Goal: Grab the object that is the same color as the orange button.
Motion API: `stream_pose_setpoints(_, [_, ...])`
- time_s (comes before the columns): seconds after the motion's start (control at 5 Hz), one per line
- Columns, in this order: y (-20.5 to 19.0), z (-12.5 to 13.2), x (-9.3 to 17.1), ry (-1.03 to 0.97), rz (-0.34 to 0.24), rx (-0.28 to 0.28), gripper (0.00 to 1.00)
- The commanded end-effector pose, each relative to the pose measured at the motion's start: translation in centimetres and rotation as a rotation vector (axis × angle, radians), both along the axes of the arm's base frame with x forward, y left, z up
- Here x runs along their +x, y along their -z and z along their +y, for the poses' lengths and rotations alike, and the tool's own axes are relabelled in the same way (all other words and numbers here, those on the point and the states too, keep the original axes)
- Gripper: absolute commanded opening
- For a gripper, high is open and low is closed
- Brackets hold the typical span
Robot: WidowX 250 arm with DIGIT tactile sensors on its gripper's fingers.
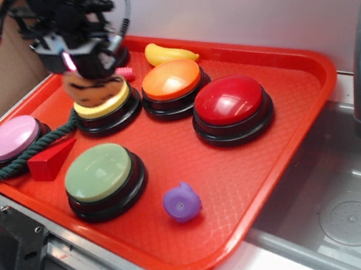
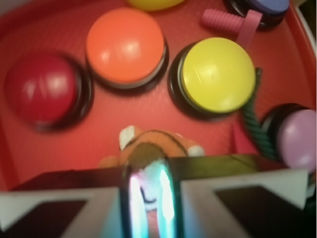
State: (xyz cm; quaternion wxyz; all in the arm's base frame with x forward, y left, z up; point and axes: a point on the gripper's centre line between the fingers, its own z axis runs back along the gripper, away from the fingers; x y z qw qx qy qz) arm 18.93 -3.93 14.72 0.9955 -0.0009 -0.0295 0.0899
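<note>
The small orange plush toy (image 1: 92, 87) with dark stripes and a white patch hangs in my gripper (image 1: 84, 66), held above the yellow button (image 1: 105, 105). In the wrist view the toy (image 2: 153, 146) is pinched between the two glowing pads, with the gripper (image 2: 148, 193) shut on it. The orange button (image 1: 172, 80) with a glossy top and black base stands just right of the yellow one; it also shows in the wrist view (image 2: 125, 44), up and left of the toy.
On the red tray (image 1: 298, 86) stand a red button (image 1: 230, 101), a green button (image 1: 100, 173), a pink button (image 1: 13, 136), a yellow banana (image 1: 167, 53), a red wedge (image 1: 51, 161), a dark rope (image 1: 24, 159) and a purple toy (image 1: 182, 202). A sink (image 1: 348, 210) lies to the right.
</note>
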Motion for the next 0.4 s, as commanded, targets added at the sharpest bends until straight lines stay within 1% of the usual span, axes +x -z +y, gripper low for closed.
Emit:
stream_pose_setpoints(0.0, [-3.45,-0.42,-1.81,0.142,-0.069,-0.082,0.00])
stream_pose_setpoints(0.2, [-3.06,-0.36,-1.00,0.140,0.017,-0.020,0.04])
